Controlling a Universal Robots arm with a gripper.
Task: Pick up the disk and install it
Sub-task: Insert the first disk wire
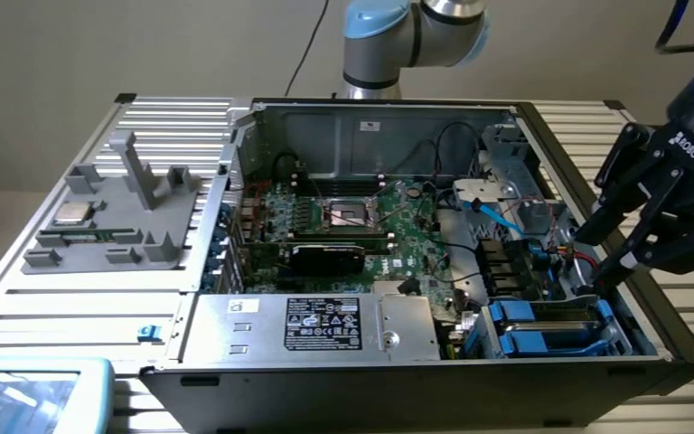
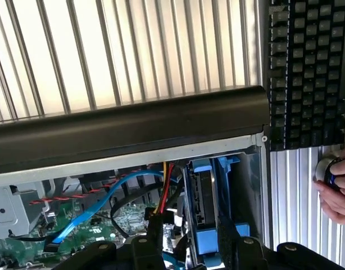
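Observation:
The disk (image 1: 552, 327) sits in its bright blue carrier inside the drive bay at the near right corner of the open computer case (image 1: 360, 380). In the wrist view the disk (image 2: 203, 194) stands on edge in the bay, with blue plastic around it. My gripper (image 1: 589, 262) hangs just above and behind that bay, beside the case's right wall. Its two dark fingers (image 1: 600, 221) are spread apart and nothing is between them. In the wrist view my gripper (image 2: 178, 253) looks down onto the disk, a little apart from it.
Blue and red cables (image 2: 161, 185) run past the bay. A silver box with a black label (image 1: 323, 325) fills the case's near side, behind it the motherboard (image 1: 360, 226). A grey fixture (image 1: 118, 226) lies at the exterior view's left. A keyboard (image 2: 307, 73) and a person's hand (image 2: 335, 188) are beyond the case.

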